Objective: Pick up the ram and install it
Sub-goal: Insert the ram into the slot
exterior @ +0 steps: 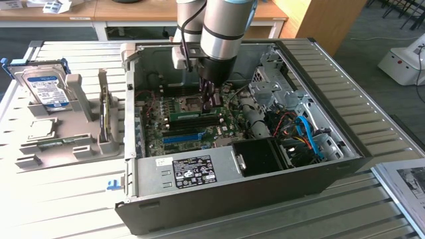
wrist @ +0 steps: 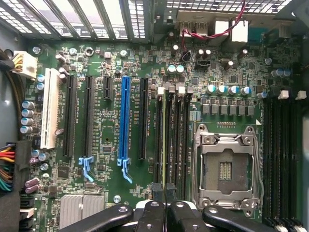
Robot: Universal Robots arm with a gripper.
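Gripper [exterior: 212,103] closed to near-shut over end of ram [exterior: 186,115] — pinch or mere press cannot be told. Ram stood edge-on among black memory slots [wrist: 176,140], beside CPU socket [wrist: 224,169]. Seating best done by straight downward push, stick kept upright, end latches watched. PC case [exterior: 345,149] laid open on slatted metal table [exterior: 73,199] — desks behind.

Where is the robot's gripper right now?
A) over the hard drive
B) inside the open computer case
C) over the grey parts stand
B: the gripper hangs inside the computer case, just above the motherboard.
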